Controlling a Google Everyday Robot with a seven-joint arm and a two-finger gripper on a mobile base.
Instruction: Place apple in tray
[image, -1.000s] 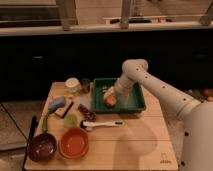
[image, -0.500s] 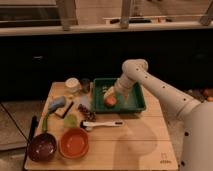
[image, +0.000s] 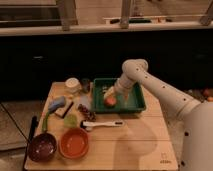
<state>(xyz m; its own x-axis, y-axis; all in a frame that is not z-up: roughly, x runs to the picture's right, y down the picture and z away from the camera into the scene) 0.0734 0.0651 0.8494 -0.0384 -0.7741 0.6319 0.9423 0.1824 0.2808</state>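
Note:
The dark green tray (image: 135, 104) sits at the back middle of the wooden table. The small orange-red apple (image: 110, 101) is inside it, toward the left side of the tray floor. My gripper (image: 113, 95) hangs from the white arm that reaches in from the right, and it is directly over the apple, above the tray. A pale object lies in the tray just behind the apple.
An orange bowl (image: 74, 142) and a dark purple bowl (image: 42, 147) stand at the table's front left. A white brush (image: 102, 124) lies in front of the tray. A white cup (image: 73, 85), a blue object (image: 56, 104) and a green item (image: 71, 120) are to the left.

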